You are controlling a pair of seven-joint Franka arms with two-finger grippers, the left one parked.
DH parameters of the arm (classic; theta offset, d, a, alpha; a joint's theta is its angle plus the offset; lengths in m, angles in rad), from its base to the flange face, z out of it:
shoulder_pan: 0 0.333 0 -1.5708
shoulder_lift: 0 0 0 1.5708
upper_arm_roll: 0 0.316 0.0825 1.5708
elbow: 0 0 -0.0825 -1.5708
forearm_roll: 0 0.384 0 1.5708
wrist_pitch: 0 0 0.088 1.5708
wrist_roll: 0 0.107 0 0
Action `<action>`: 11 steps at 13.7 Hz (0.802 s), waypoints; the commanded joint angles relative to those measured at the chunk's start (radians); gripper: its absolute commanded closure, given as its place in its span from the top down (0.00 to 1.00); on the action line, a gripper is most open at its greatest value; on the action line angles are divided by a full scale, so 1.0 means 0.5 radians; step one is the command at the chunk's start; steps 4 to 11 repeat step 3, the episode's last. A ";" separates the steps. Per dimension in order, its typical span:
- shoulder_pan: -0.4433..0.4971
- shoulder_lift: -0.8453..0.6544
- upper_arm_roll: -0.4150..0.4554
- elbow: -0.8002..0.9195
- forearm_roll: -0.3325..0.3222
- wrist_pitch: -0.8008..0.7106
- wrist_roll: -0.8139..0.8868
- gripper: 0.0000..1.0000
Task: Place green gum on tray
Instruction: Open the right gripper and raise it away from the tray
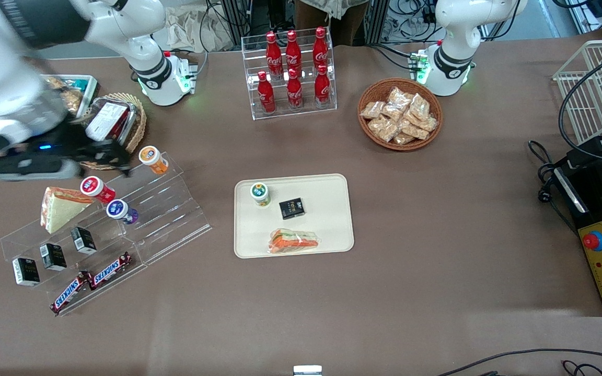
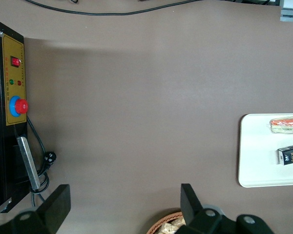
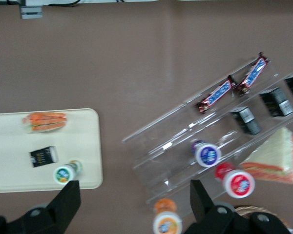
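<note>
Front view: cylindrical green gum (image 1: 260, 194) upright at eleven o'clock on smooth cream tray (image 1: 332, 230); gripper (image 3: 132, 202) above clear stepped rack (image 1: 170, 209), jaws apart.

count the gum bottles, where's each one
4. The green gum stands on the tray. The orange-lidded, red-lidded and purple-lidded bottles sit on the acrylic stand. The open gripper hovers above that stand.
</note>
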 commanded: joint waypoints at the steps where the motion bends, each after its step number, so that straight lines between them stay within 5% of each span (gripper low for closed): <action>1: -0.208 0.000 0.025 -0.001 0.130 -0.040 -0.302 1.00; 11: -0.269 0.024 0.016 0.005 0.186 -0.065 -0.311 1.00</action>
